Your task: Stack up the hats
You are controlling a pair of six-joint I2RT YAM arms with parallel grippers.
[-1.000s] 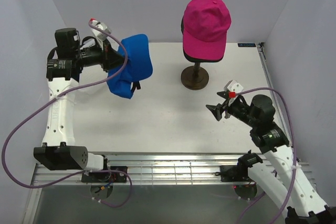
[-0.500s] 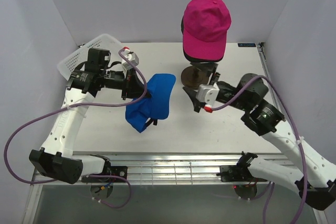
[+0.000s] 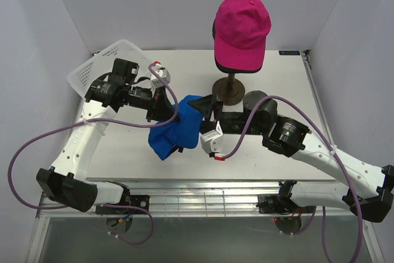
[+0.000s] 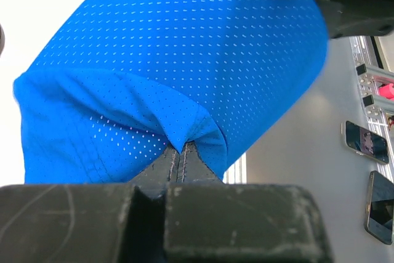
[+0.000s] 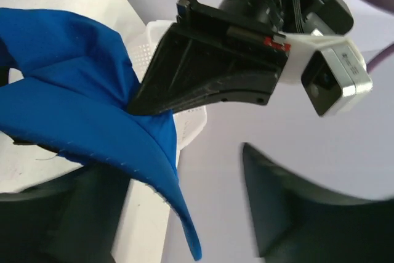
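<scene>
Top external, left tool reaching inward pinching blue cap, right tool agape alongside.

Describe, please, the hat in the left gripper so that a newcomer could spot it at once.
On the white table, look just in front and left of the dark round stand. There a bright blue mesh cap hangs above the surface, pinched by the left gripper. Its neighbour, the magenta cap, sits high atop the stand.
</scene>
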